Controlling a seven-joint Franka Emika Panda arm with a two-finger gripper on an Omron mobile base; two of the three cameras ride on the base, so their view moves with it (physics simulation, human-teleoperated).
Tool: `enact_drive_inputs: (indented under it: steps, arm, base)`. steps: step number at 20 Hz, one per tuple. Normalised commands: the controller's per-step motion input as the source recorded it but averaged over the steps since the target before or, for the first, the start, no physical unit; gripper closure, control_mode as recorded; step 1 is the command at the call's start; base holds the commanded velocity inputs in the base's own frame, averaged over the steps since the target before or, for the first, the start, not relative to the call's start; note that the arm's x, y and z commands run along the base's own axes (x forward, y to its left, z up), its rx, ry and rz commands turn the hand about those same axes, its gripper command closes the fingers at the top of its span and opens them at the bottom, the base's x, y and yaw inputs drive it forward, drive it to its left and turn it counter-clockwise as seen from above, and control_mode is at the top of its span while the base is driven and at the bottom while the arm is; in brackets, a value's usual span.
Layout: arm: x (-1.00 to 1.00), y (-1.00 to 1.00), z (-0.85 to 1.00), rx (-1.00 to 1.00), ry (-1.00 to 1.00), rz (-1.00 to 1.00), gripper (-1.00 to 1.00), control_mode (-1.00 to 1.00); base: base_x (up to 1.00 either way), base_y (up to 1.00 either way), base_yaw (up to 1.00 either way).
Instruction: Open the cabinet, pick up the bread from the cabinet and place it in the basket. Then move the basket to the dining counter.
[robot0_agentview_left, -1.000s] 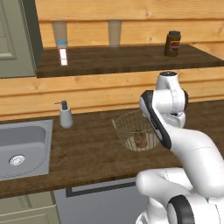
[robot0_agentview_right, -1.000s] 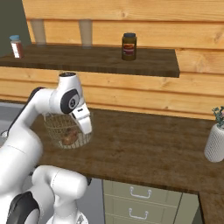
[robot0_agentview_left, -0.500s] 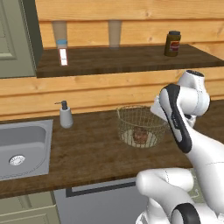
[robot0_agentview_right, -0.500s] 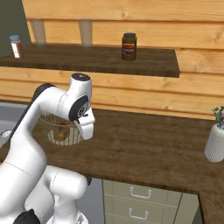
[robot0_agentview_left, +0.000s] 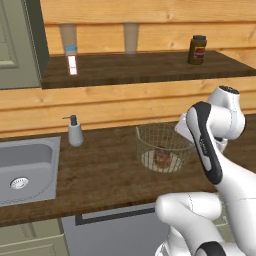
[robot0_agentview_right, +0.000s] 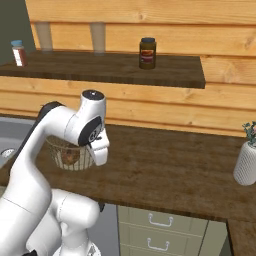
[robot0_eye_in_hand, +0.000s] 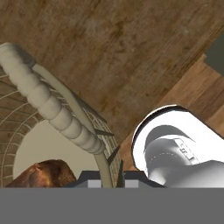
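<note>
Since 1.0 s ago, basket has shifted along table, and arm's elbow has swung with it. Tool (robot0_eye_in_hand: 107, 177) pinches basket (robot0_agentview_left: 164, 148) at its rim: in hand view the two tips sit either side of the wire wall, padded rim (robot0_eye_in_hand: 48, 111) running up and away from them. Bread (robot0_eye_in_hand: 41, 175) lies inside on the tan disc base, just beside the tips.

Hand view alone gives this grip detail; in left base view the arm's white links cover the tool. Left base view shows basket whole, bread (robot0_agentview_left: 162, 156) at its centre, basket standing on table (robot0_agentview_left: 100, 175), well apart from soap bottle (robot0_agentview_left: 75, 131) and steel sink (robot0_agentview_left: 25, 167). Right base view shows basket (robot0_agentview_right: 70, 156) half hidden behind arm, plus a pale vase (robot0_agentview_right: 247, 161) at far right of table and drawers (robot0_agentview_right: 160, 235) below.

Wooden wall behind. Shelf (robot0_agentview_left: 140, 67) carries jar (robot0_agentview_left: 197, 49), a small bottle (robot0_agentview_left: 71, 57). Grey-green cabinet door (robot0_agentview_left: 17, 45) at upper left.
</note>
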Motion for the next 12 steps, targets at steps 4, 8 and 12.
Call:
enact_drive_inputs:
  steps: [4,8,12]
  arm:
    - [0.00,0.00,0.00,-0.11,0.08,0.00,1.00,-1.00]
    - [0.00,0.00,0.00,0.00,0.00,0.00,1.00,-1.00]
    - [0.00,0.00,0.00,0.00,0.00,0.00,1.00,-1.00]
  base:
    - [0.00,0.00,0.00]
    - [0.00,0.00,0.00]
    - [0.00,0.00,0.00]
